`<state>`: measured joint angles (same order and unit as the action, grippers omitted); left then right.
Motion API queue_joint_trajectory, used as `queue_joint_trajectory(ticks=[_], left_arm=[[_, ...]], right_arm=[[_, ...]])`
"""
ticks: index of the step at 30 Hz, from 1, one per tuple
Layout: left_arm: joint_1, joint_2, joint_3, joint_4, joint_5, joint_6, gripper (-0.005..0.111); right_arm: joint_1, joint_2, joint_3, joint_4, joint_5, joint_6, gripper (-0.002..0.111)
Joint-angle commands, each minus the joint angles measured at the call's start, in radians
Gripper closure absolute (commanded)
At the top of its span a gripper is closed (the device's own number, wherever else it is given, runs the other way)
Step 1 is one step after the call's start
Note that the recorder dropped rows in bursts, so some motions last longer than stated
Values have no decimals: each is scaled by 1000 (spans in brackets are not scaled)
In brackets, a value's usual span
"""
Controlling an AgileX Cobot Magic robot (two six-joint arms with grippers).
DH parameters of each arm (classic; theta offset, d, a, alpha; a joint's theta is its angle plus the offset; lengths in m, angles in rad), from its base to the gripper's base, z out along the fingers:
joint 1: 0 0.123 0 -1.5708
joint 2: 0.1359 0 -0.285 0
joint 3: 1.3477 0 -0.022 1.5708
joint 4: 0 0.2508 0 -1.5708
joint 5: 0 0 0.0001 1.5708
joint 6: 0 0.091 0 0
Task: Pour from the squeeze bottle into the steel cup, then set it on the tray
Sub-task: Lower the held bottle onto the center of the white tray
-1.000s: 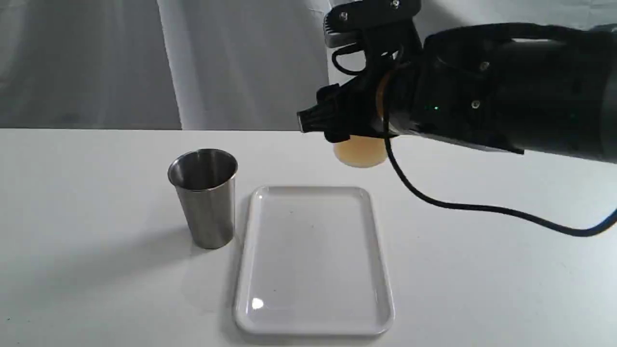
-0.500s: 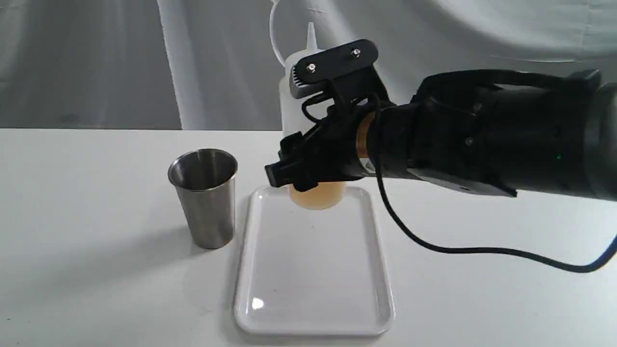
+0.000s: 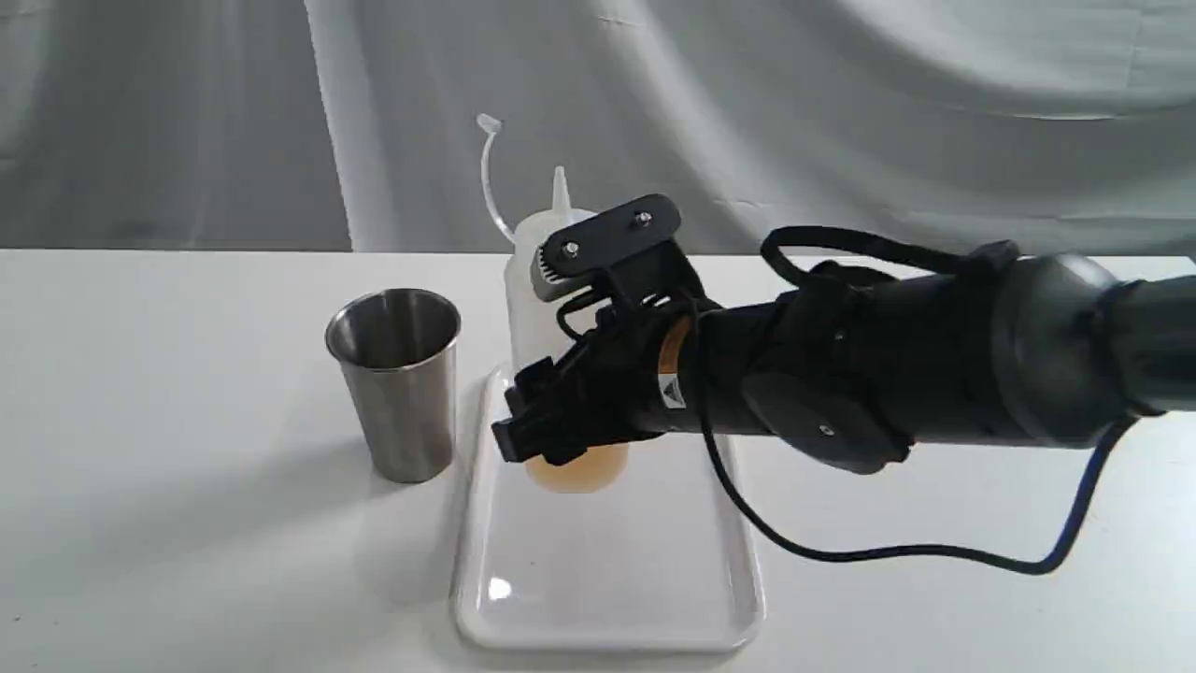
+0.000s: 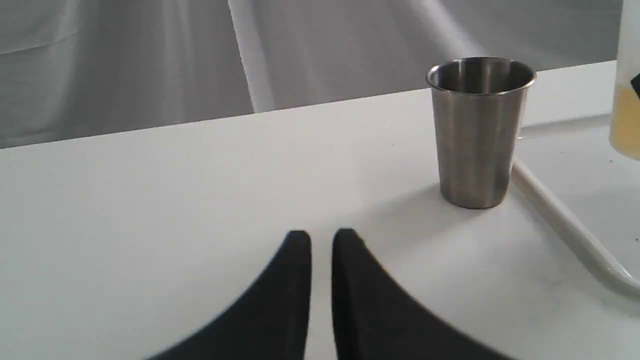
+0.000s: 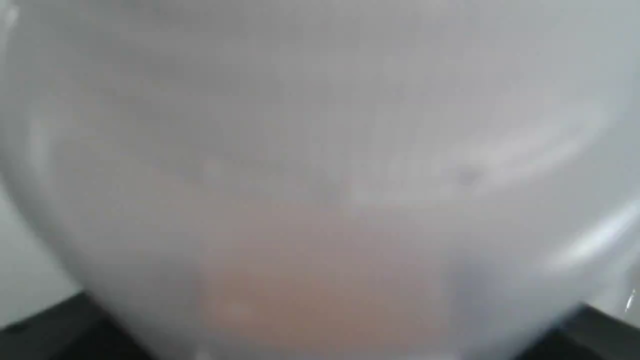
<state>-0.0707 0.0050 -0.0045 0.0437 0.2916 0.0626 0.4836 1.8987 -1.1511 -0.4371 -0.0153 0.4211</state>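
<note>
The squeeze bottle (image 3: 529,271) stands upright over the far part of the white tray (image 3: 607,579). Its amber liquid sits low, and its base is at or just above the tray surface; I cannot tell whether they touch. My right gripper (image 3: 551,425) is shut on the bottle's lower body, reaching in from the right. In the right wrist view the bottle (image 5: 320,175) fills the picture, with a dark finger (image 5: 45,332) at its side. The steel cup (image 3: 397,383) stands upright on the table just left of the tray. My left gripper (image 4: 322,237) is shut and empty, high over the table, well short of the cup (image 4: 477,132).
The right arm's black cable (image 3: 888,553) loops down over the table to the right of the tray. Grey cloth hangs behind the white table. The tray's rim (image 4: 565,225) lies close beside the cup's base. The left arm does not show in the exterior view.
The right arm has come down and leftward with the bottle, from high behind the tray to low over the tray's far part. The cup and tray have not moved.
</note>
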Motion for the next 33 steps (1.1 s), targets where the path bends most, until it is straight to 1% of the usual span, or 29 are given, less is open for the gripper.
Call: queue_joint_trajectory(ticks=[1, 3, 8, 15, 25, 33], left_arm=[[-3, -5, 4, 1, -7, -2, 98], [-3, -5, 4, 1, -7, -2, 98], [-3, -5, 4, 1, -7, -2, 98], [-3, -5, 4, 1, -7, -2, 98], [-3, -5, 4, 1, -7, -2, 98], [-3, -5, 4, 1, -7, -2, 98]], right_arm=[[-10, 13, 2, 27, -59, -71, 54], [-10, 29, 2, 31, -75, -87, 54], [-10, 66, 2, 163, -102, -189, 54], [-10, 83, 2, 206, -130, -293, 54], [-44, 84, 2, 212, -130, -319, 54], [-44, 95, 2, 223, -132, -335, 54]])
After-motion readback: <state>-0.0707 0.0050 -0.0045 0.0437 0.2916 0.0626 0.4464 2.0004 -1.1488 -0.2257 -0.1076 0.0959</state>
